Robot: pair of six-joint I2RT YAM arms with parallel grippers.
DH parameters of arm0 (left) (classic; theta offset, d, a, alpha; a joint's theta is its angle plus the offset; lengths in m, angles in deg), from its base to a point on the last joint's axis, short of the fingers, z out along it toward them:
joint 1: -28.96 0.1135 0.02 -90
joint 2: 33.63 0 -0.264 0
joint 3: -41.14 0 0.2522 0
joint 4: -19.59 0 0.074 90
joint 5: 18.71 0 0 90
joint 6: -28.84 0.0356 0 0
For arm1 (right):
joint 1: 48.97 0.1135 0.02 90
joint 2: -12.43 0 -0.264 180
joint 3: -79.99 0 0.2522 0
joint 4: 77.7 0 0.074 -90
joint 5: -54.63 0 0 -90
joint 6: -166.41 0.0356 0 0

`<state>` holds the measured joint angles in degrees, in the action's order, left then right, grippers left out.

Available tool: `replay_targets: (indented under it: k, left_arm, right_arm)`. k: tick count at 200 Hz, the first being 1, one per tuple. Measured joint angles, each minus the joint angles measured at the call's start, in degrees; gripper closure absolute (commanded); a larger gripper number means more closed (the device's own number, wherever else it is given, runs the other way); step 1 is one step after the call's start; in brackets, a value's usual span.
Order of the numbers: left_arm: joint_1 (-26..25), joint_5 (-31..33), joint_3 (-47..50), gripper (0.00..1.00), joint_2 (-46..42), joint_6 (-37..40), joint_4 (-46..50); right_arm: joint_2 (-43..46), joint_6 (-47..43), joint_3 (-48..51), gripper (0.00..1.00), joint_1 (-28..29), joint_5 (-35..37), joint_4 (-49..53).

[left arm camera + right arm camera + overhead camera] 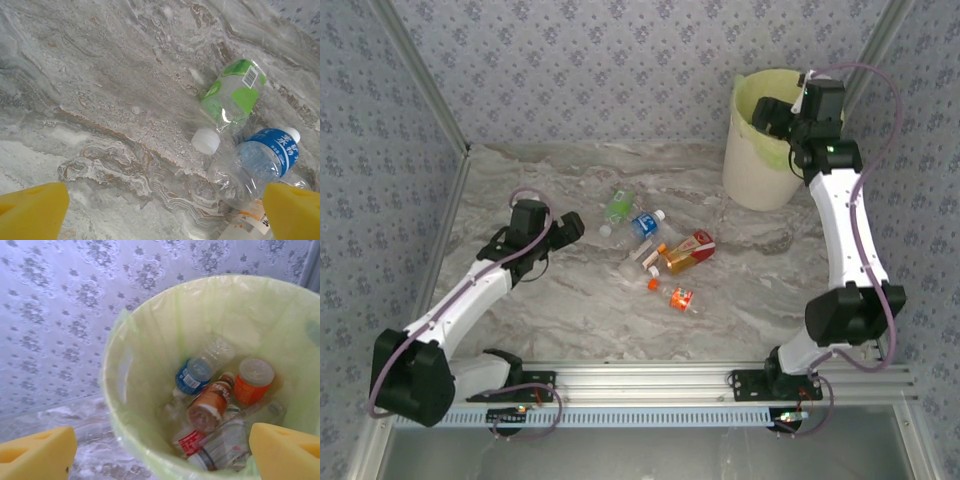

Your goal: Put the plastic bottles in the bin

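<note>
The left arm (470, 292) and the right arm (842, 225) look the same. Each is made of smooth white tubes with fat black joints (845, 315) between them. A thin purple cable (860, 66) loops along the right arm, and a second purple cable (525, 191) runs along the left arm. Each arm has a black foot (760, 382) at the near end. A tiny green light (832, 150) glows near the right arm's far end. The left gripper (165, 220) has chunky yellow fingers (31, 212) with slanted corners. The right gripper (162, 455) has the same yellow fingers (285, 452).
</note>
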<state>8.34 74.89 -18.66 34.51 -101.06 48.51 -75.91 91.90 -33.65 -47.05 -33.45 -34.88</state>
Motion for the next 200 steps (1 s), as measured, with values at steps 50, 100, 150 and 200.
replay_targets:
  k: [50, 100, 150, 200]
  left_arm:
    - [1.09, -6.05, -5.25, 0.0, 10.12, 2.82, -1.7]
    - [1.55, -11.15, -12.04, 0.01, 21.29, 5.64, -4.35]
    - [1.55, -16.65, -19.87, 0.01, 31.52, 11.45, -4.68]
    - [1.22, -20.09, -26.73, 0.02, 40.11, 16.85, -4.66]
  right_arm:
    - [10.01, 1.03, 14.34, 0.0, 4.39, -2.78, -4.33]
    - [18.38, 1.88, 26.34, 0.0, 9.44, -1.73, -7.08]
    - [21.11, 2.25, 30.91, 0.0, 11.15, 1.11, -9.14]
    - [21.18, 2.23, 30.91, 0.0, 11.15, 3.3, -9.2]
